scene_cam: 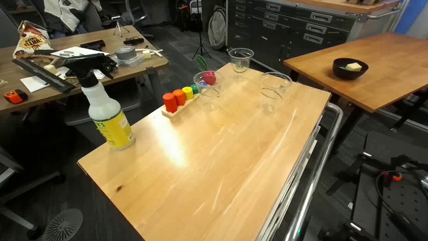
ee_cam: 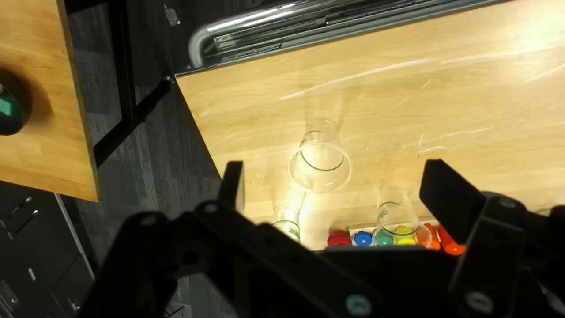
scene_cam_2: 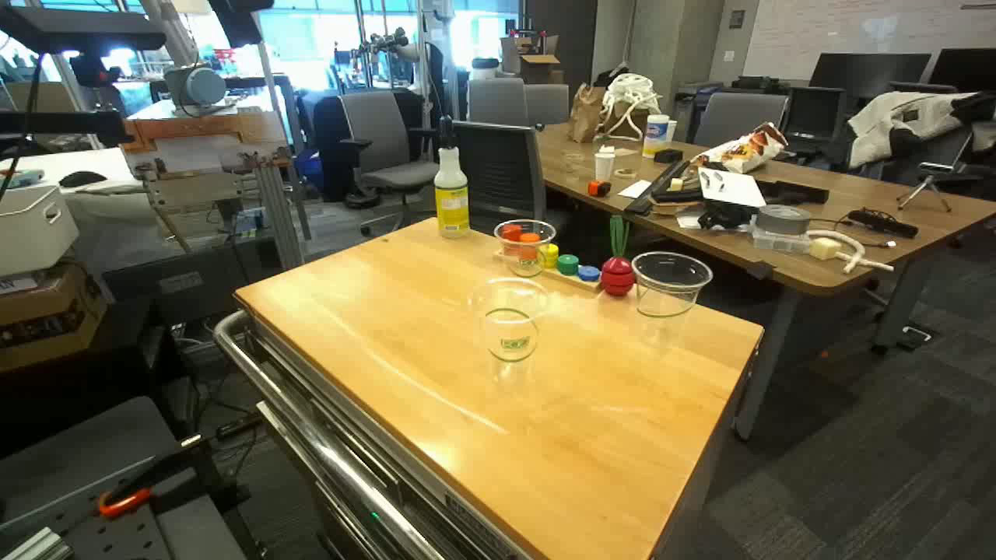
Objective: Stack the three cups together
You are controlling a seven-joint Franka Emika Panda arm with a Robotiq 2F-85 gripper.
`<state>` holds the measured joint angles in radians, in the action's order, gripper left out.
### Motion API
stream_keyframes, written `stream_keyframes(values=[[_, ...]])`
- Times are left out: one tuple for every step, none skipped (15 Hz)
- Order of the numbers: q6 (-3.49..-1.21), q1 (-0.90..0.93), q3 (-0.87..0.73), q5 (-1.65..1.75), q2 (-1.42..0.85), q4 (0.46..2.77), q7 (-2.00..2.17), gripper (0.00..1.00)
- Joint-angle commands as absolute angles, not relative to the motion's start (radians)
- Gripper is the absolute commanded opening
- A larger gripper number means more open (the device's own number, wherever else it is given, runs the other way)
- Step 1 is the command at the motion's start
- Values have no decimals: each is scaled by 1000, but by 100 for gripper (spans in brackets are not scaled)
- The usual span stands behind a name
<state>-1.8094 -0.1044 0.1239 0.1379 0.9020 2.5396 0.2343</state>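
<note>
block board point(scene_cam: 181, 107): lying on the wooden tabletop point(scene_cam: 217, 167), carrying a row of coloured blocks point(scene_cam: 188, 93), red at one end, blue at the other
near cup point(scene_cam_2: 526, 253): clear, upright, just beside the block board's long side; touching or apart, i cannot tell
corner cup point(scene_cam_2: 671, 288): clear, upright, past the block board's blue end
outer cup point(scene_cam_2: 510, 323): clear, upright, out from the block board toward the metal rail point(ee_cam: 251, 20)
red ball point(scene_cam_2: 617, 278): green-topped, just off the block board's blue end
spray bottle point(scene_cam: 115, 124): standing past the block board's red end
gripper point(ee_cam: 334, 176): released, fingers point(ee_cam: 446, 190) spread wide apart; in the wrist view the outer cup shows between them, touching neither
</note>
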Motion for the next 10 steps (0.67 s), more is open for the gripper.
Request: stream_keyframes(values=[[-1806, -92, 116, 145, 899, 2533, 242, 100], [-1806, -93, 116, 145, 901, 2528, 242, 100], [-1806, -93, 116, 145, 903, 2526, 242, 100], [-1808, -93, 116, 145, 906, 2527, 242, 100], [-1812, -92, 113, 141, 889, 2519, 239, 100], [-1820, -91, 102, 134, 867, 2510, 231, 100], [-1830, -94, 88, 131, 837, 2498, 223, 100], [-1845, -100, 69, 123, 793, 2481, 220, 100], [-1855, -106, 51, 121, 756, 2466, 212, 100], [-1877, -110, 25, 119, 706, 2448, 198, 100]])
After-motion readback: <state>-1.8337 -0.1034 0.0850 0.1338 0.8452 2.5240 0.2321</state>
